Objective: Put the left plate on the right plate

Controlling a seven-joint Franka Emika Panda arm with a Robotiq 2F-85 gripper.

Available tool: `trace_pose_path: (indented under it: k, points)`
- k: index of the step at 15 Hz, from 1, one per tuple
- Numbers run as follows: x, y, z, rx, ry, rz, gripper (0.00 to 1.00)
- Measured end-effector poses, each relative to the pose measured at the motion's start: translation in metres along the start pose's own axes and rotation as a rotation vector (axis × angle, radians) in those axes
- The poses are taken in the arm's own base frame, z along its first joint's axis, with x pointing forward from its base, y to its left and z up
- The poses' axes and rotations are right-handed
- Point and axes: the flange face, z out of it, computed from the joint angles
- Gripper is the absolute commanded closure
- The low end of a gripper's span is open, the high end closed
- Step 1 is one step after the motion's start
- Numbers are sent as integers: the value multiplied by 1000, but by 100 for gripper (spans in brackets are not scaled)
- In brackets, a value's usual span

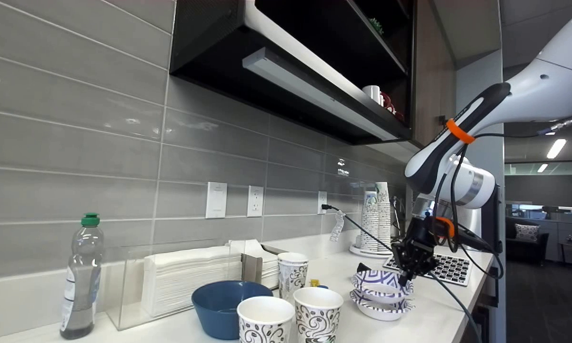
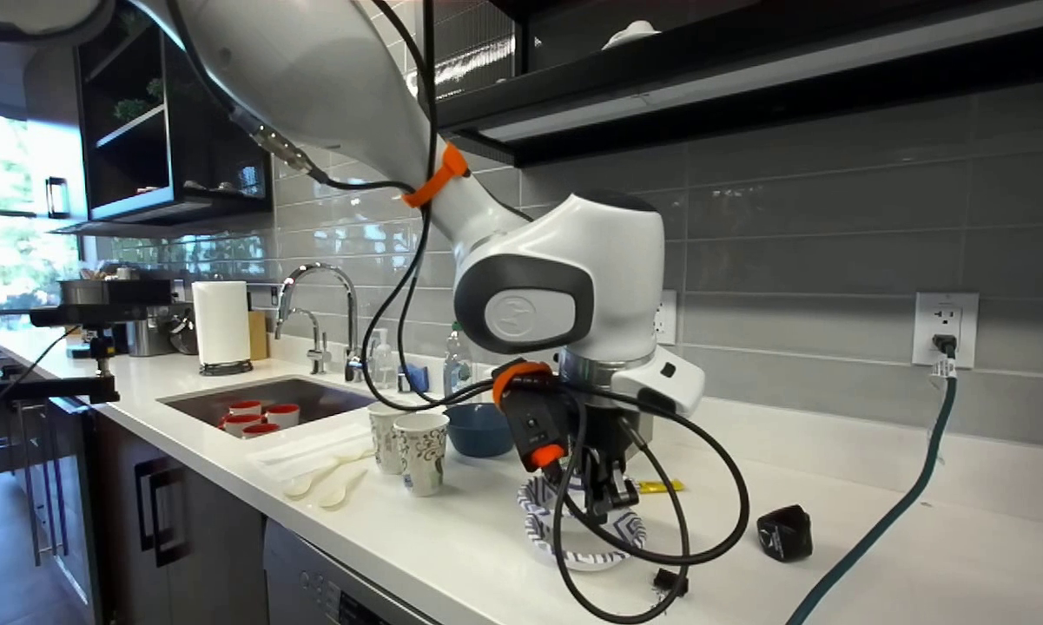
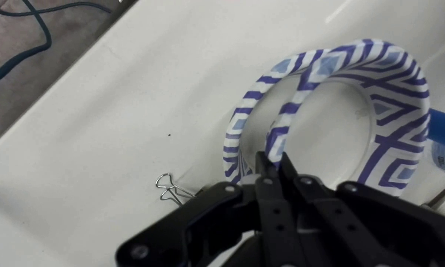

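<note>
Two white plates, deep like bowls, with purple-blue patterned rims, are on the counter. The upper plate (image 3: 333, 126) overlaps the lower plate (image 3: 263, 107) and sits offset from it; it also shows in both exterior views (image 1: 381, 290) (image 2: 538, 496). The lower plate (image 1: 378, 313) rests on the counter, with part of its rim showing in the other view (image 2: 586, 560). My gripper (image 3: 273, 157) is shut on the near rim of the upper plate, pointing down; it also shows in both exterior views (image 1: 405, 278) (image 2: 615, 502). Whether the plates touch cannot be told.
Patterned paper cups (image 1: 318, 317), a blue bowl (image 1: 224, 309) and a napkin holder (image 1: 185, 281) stand nearby. A binder clip (image 3: 172, 191), a black object (image 2: 784, 533) and a cable (image 2: 886, 512) lie beside the plates. A cabinet (image 1: 286, 95) hangs above the counter.
</note>
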Motion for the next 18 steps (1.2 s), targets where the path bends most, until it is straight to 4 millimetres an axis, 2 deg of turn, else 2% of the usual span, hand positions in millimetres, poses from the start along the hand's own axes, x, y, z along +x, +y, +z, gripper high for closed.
trace_pose_path:
  k: [4, 5, 6, 11, 14, 16, 18]
  points:
    - [5, 3, 8, 10, 4, 34, 99]
    - [7, 4, 9, 10, 4, 36, 69]
    - [8, 4, 10, 9, 4, 37, 68]
    - [10, 2, 10, 9, 9, 35, 35]
    - [14, -3, 3, 12, 33, 36, 13]
    - [15, -7, -6, 17, 49, 46, 1]
    - [16, -12, -19, 17, 72, 53, 0]
